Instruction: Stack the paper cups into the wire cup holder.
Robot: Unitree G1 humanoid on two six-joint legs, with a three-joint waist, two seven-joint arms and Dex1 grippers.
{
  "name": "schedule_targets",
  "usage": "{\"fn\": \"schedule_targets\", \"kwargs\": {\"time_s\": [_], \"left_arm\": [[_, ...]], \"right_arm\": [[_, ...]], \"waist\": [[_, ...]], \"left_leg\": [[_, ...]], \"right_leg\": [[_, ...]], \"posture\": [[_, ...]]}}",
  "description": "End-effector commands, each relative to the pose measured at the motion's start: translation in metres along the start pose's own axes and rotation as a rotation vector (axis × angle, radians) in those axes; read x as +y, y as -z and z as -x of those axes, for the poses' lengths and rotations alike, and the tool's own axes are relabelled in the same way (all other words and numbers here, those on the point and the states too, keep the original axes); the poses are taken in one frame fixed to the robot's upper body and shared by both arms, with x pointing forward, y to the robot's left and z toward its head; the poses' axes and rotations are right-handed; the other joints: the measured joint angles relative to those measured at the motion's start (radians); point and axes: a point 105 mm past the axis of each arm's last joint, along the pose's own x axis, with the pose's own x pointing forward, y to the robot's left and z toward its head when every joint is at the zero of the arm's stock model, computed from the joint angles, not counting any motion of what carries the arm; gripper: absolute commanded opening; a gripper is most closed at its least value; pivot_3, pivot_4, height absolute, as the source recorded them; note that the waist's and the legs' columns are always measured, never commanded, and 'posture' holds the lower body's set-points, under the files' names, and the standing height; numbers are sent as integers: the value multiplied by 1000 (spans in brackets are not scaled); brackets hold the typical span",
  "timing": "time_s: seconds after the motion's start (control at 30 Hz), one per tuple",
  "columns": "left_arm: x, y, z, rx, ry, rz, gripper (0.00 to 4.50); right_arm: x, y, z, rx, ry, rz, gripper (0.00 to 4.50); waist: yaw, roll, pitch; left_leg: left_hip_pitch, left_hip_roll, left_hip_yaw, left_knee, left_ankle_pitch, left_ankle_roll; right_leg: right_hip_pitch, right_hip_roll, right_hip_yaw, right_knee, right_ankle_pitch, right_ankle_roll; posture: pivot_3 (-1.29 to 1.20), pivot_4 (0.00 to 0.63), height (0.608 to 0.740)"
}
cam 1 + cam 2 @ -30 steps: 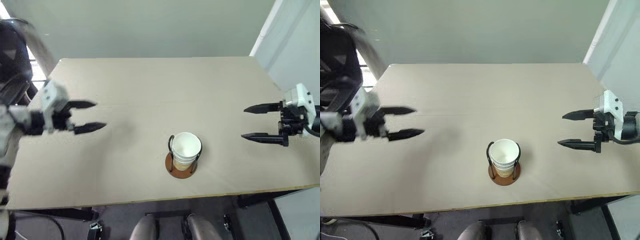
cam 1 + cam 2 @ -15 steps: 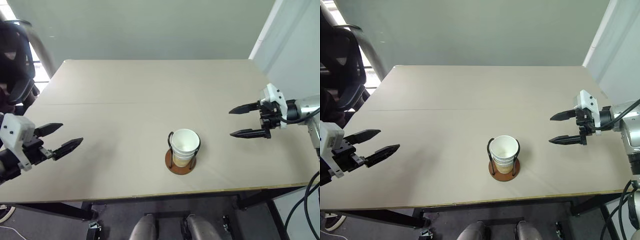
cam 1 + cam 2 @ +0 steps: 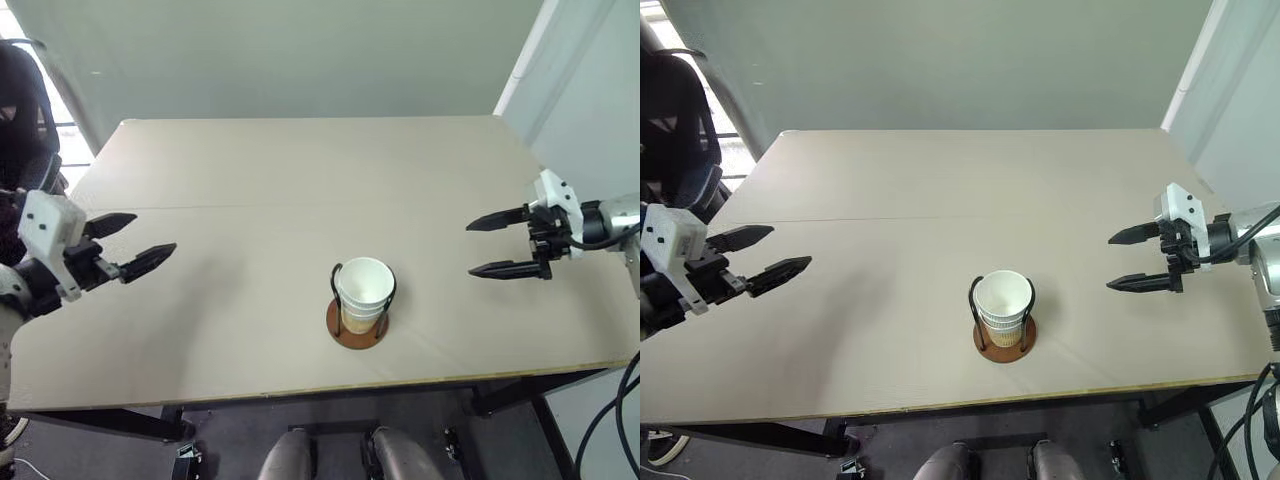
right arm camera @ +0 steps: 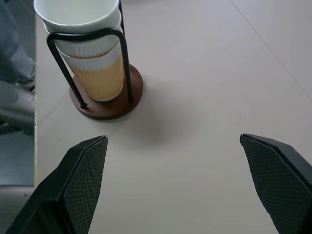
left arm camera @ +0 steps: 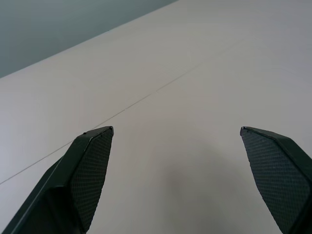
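The paper cups (image 3: 365,291) stand nested one inside another in the wire cup holder (image 3: 357,323), upright, the white rim of the top cup showing above the black wire loops. In the right wrist view the tan-yellow side of the lower cup shows between the two loops, and the stack sits square on the reddish-brown disc base. The holder stands on the table (image 3: 300,170) near its front edge, about midway between the left and right edges, a little toward the right.

Out to the right, the right gripper (image 3: 492,245) hangs over the table close to the right edge, its two black fingers pointing in toward the middle of the table and spread wide with nothing between them. It is well apart from the holder. From its wrist camera the cups and holder lie ahead of the fingers with bare table in between.

On the other side, the left gripper (image 3: 138,245) hovers by the left edge of the table, pointing inward across the top, its fingers also spread wide and empty. It too is well apart from the holder, farther off than the right one. Its wrist view looks between the fingers at bare table top, crossed by a thin seam line (image 5: 146,96) that runs across the table from left to right.

Beyond the far left corner of the table a black chair (image 3: 675,130) stands by a window, and a plain grey-green wall (image 3: 300,50) runs behind the far edge.
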Motion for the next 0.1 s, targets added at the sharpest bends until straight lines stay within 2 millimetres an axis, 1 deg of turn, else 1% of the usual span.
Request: {"fn": "schedule_targets", "kwargs": {"time_s": [0.03, 0.1], "left_arm": [[-7, -15, 1, -21, 62, -23, 4465], [-9, -15, 2, -11, 75, -22, 4465]], "right_arm": [[-3, -10, 12, -11, 41, 40, 4500], [-3, -11, 12, -9, 45, 41, 4500]], "waist": [[0, 0, 0], [0, 0, 0]], "left_leg": [[0, 0, 0, -2, 0, 0], [0, 0, 0, -6, 0, 0]], "right_leg": [[0, 0, 0, -1, 0, 0], [-1, 0, 0, -3, 0, 0]], "posture": [[0, 150, 740], [0, 150, 740]]}}
